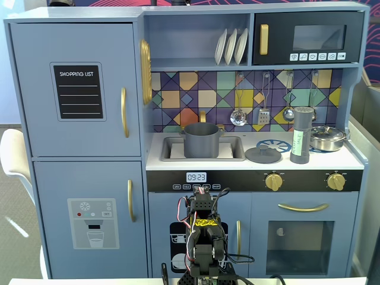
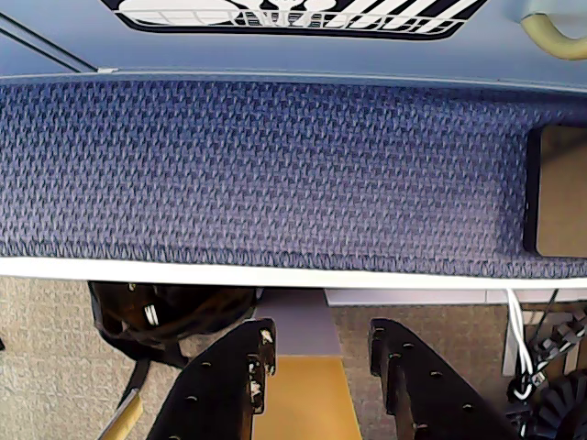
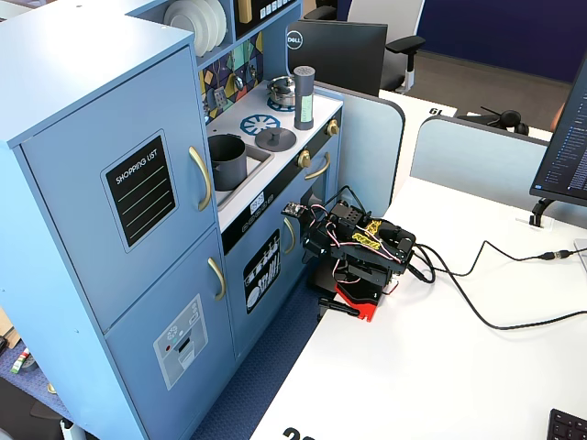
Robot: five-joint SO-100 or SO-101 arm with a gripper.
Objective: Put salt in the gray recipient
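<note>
The salt is a tall gray shaker with a green label (image 1: 301,135), upright on the toy kitchen's stove at the right; it also shows in the other fixed view (image 3: 304,97). The gray pot (image 1: 200,140) stands in the sink, left of the shaker (image 3: 227,161). The arm (image 3: 362,252) sits folded on the white table in front of the kitchen, well below the counter (image 1: 203,228). In the wrist view my gripper (image 2: 321,335) is open and empty, pointing down past the table edge at blue carpet. Shaker and pot are out of the wrist view.
A gray lid (image 1: 263,154) lies on the counter between pot and shaker. A steel pan (image 1: 328,138) sits at the right rear. Utensils hang on the backsplash above. Cables (image 3: 495,316) run across the white table. A dark bag (image 2: 165,312) lies on the floor.
</note>
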